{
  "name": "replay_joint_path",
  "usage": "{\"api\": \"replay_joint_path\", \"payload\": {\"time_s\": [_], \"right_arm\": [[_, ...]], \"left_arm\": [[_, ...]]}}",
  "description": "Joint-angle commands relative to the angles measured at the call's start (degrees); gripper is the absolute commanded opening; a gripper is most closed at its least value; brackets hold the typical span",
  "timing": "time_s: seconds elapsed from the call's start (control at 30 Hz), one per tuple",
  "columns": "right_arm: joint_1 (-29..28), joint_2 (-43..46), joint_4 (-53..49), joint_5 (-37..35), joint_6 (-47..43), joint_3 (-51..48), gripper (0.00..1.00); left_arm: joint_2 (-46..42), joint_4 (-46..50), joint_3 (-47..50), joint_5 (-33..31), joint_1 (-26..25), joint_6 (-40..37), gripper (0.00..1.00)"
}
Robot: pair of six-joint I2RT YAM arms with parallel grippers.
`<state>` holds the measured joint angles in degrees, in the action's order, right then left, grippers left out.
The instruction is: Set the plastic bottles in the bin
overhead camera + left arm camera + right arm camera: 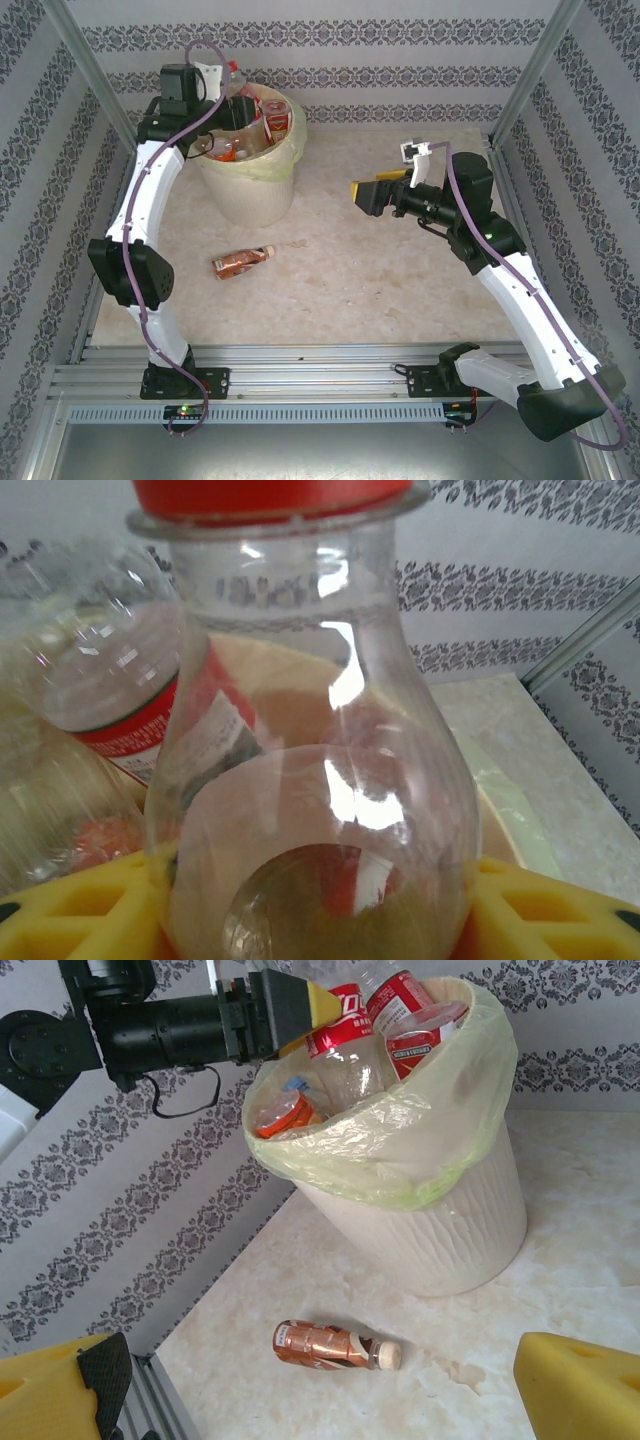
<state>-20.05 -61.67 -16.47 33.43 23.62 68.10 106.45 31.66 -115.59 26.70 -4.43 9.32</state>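
The cream bin (250, 195), lined with a pale yellow bag, stands at the back left and holds several plastic bottles (275, 120) with red and orange labels (400, 1010). My left gripper (238, 110) hovers over the bin's mouth. In the left wrist view its yellow pads (70, 915) sit against both sides of a clear bottle (320, 780) with a red cap. A brown-labelled bottle (243, 262) with a pale cap lies on its side on the table in front of the bin (430, 1230). My right gripper (365, 192) hangs open over mid-table, and the brown bottle (330, 1345) lies far beyond its fingers.
Patterned walls and metal posts (90, 80) enclose the table on three sides, and the bin stands close to the back wall. A slotted aluminium rail (320, 365) with both arm bases runs along the near edge. A small wet stain (465, 1372) marks the marble top.
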Motion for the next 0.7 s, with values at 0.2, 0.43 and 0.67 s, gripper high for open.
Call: {"api": "replay_joint_path", "payload": {"time_s": [0.2, 0.43, 0.67], "right_arm": [[-0.51, 0.76, -2.19, -1.09, -2.36, -0.81, 0.98], [-0.56, 2.45, -3.81, -0.79, -3.83, -2.30, 0.98], [-0.52, 3.63, -3.90, 1.81, -4.11, -3.45, 0.98]], "left_arm": [[-0.75, -2.56, 1.33, -2.53, -1.29, 0.94, 0.91], [-6.00, 0.51, 0.34, -3.28, -1.27, -1.18, 1.00], [-16.23, 6.09, 7.80, -5.37, -2.80, -5.35, 1.00]]}}
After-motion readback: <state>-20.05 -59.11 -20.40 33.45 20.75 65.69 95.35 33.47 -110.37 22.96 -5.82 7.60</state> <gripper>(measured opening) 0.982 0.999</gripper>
